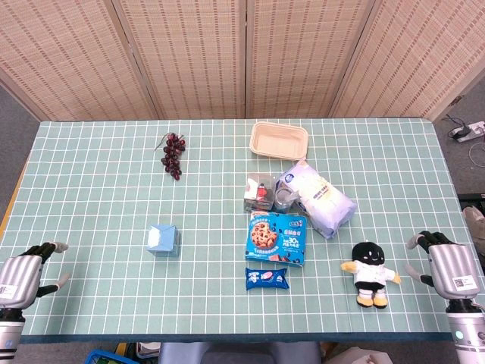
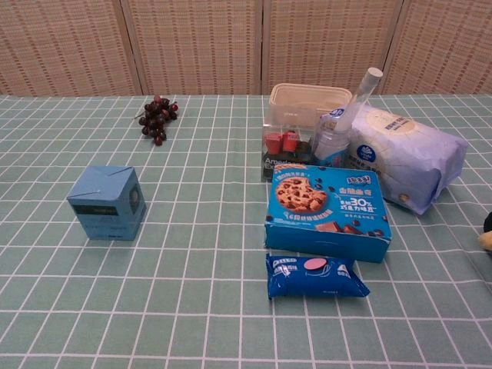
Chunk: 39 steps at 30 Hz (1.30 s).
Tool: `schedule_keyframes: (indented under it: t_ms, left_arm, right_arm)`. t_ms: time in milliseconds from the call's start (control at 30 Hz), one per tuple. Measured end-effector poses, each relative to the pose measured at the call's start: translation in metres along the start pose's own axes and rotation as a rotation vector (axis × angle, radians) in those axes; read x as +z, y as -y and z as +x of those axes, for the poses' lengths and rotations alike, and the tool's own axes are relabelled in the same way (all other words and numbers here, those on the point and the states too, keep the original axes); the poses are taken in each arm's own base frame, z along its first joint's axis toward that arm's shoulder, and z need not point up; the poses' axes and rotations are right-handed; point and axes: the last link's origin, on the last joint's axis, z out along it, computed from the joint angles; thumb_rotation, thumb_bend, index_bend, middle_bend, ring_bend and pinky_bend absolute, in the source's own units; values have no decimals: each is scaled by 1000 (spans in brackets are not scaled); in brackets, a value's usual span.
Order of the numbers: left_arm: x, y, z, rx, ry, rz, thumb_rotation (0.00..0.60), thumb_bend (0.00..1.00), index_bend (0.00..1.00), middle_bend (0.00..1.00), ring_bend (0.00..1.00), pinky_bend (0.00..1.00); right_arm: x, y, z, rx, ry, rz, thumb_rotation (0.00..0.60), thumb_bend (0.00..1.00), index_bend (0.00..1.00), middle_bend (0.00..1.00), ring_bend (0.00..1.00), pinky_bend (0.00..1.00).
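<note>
Nearest the chest camera lay a small blue cookie packet (image 2: 315,277), low in the frame, with a blue chocolate-chip cookie box (image 2: 329,209) just behind it. Both hands sat at the bottom corners of the head view, held up near the front edge of the bench (image 1: 91,197) and well apart from everything in the middle. The left hand (image 1: 26,277) had its fingers spread and held nothing; its nearest thing was a small blue carton (image 1: 163,240), still some way off to its right. The right hand (image 1: 443,265) was likewise spread and empty, with a plush toy (image 1: 370,273) in black, white and yellow lying near it, not touched.

As I judged it, no handling had begun: nothing was lifted, gripped or touched, and every item lay loose on the green checked cloth.

Further back stood a light purple wipes pack (image 1: 318,199), a clear box holding red items (image 2: 283,150), a clear bottle (image 2: 338,131) leaning against the pack, an empty beige tray (image 1: 279,139) and a bunch of dark grapes (image 1: 173,154) at upper left.

Neither hand showed in the chest view, and the plush toy was cut off at its right edge. What the red items were could not be made out.
</note>
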Motion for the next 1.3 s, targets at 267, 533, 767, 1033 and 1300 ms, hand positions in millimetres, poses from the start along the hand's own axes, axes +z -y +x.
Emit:
schedule_keyframes:
  t_ms: [267, 533, 767, 1033, 1300]
  left_arm:
    - [1, 1, -1, -2, 10, 2, 600, 222, 442, 405, 416, 585]
    - [-1, 3, 4, -40, 5, 3, 600, 221, 442, 405, 416, 585]
    - [-1, 6, 7, -55, 6, 10, 600, 222, 443, 405, 416, 585]
    - [-1, 9, 9, -64, 7, 15, 600, 222, 442, 405, 416, 585]
    - [-1, 10, 9, -64, 12, 23, 600, 221, 442, 405, 416, 585]
  right_arm:
    - [6, 0, -5, 29, -10, 6, 600, 68, 496, 500, 437, 679]
    - [22, 11, -15, 39, -14, -6, 600, 240, 201, 799, 854, 972]
    - [45, 40, -21, 8, 14, 12, 600, 592, 44, 946, 999, 1000]
    - [71, 89, -29, 2, 45, 60, 600, 726, 38, 987, 1000, 1000]
    - [84, 131, -39, -19, 89, 108, 600, 753, 38, 994, 1000, 1000]
